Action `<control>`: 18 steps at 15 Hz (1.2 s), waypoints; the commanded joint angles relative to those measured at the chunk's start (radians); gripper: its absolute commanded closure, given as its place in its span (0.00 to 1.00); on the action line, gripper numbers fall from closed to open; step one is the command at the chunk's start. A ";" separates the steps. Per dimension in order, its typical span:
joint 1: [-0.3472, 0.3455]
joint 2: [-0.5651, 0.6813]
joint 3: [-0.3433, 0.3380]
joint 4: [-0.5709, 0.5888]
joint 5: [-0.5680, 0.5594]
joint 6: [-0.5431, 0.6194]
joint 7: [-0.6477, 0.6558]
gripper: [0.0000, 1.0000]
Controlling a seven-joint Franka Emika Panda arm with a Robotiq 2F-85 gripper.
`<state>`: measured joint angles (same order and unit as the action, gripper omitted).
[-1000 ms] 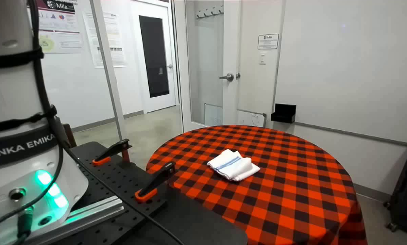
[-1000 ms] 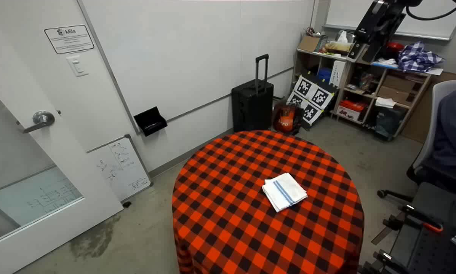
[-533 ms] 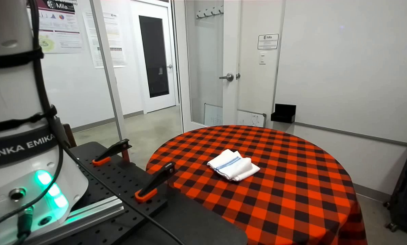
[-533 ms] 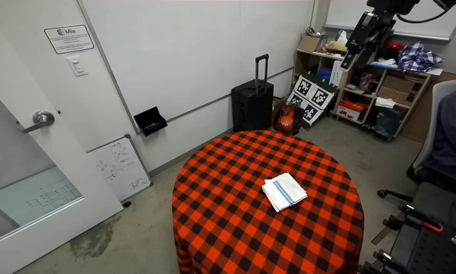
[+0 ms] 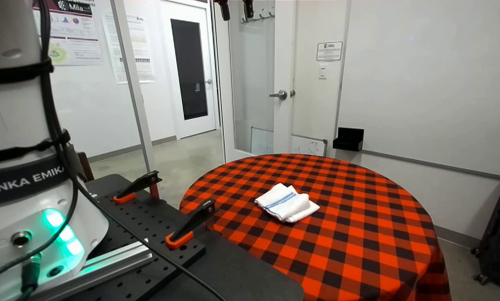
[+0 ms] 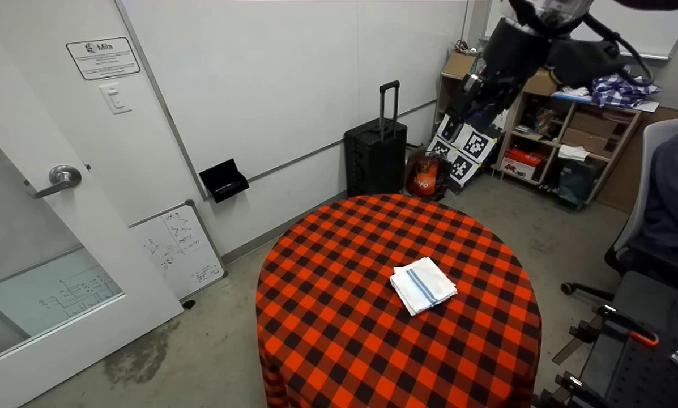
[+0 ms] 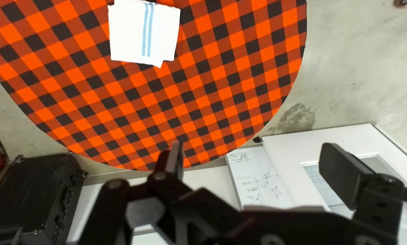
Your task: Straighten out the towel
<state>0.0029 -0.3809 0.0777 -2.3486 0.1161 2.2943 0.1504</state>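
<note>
Risks, I judge: closing too low on the folded towel (image 6: pixel 423 286) may drag the checked tablecloth (image 6: pixel 339 334) it lies on; pinching every layer may lift it unopened. My gripper (image 7: pixel 256 163) is spread wide, empty, well apart. Surface: round, draped. Room: whiteboard (image 5: pixel 429 83), black suitcase (image 6: pixel 375 158), glazed door (image 6: pixel 98 226).

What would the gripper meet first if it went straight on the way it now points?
Most likely the gripper would meet the checked tablecloth, somewhere nearer the door than the towel lies. Depth is hard to judge here, so it might instead just clear the tablecloth's edge.
</note>
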 commanded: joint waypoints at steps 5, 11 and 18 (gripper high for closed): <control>-0.021 0.168 0.028 -0.030 -0.088 0.184 0.187 0.00; -0.012 0.277 0.036 -0.020 -0.189 0.170 0.252 0.00; -0.005 0.319 0.013 -0.021 -0.216 0.167 0.337 0.00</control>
<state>-0.0079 -0.0653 0.1064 -2.3834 -0.0655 2.4571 0.4300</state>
